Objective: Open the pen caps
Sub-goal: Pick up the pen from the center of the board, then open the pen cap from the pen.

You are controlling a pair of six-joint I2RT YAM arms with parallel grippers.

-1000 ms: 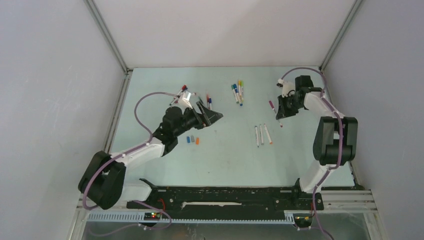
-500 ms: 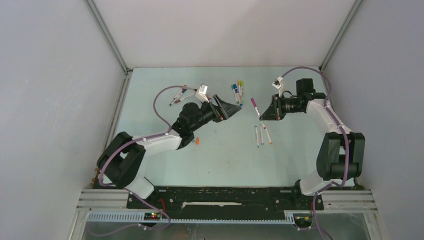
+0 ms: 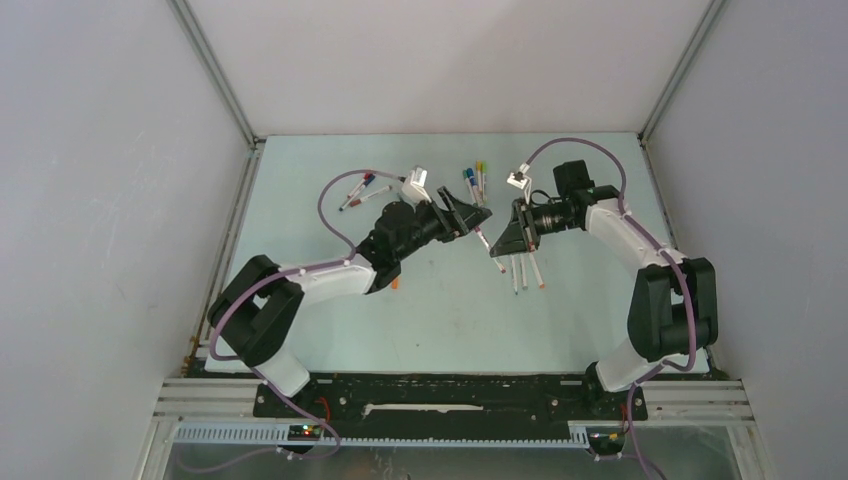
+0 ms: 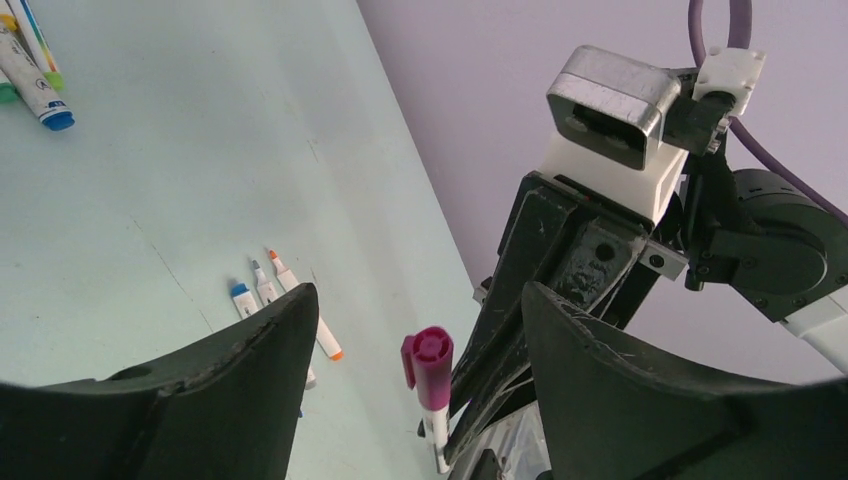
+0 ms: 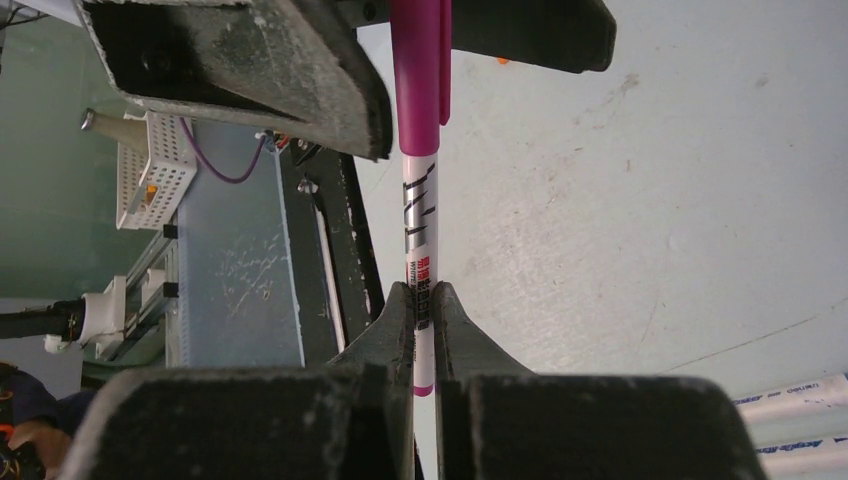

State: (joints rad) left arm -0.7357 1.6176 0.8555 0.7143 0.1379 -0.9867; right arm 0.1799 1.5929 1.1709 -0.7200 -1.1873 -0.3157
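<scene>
Your right gripper [image 5: 424, 300] is clamped tight on the white barrel of the magenta pen [image 5: 421, 240], held above the table [image 3: 420, 310] mid-workspace. The pen's long axis points straight at your left gripper [image 4: 410, 345]. The magenta cap [image 4: 428, 366] sits at the far end, between the left fingers [image 4: 250, 370], which stand wide with nothing gripped. Cap looks centred in the gap, apparently not touching either pad. Left arm is the nearer one; close on the cap, then pull apart along the barrel. Other pens [image 3: 524, 268] lie below.
</scene>
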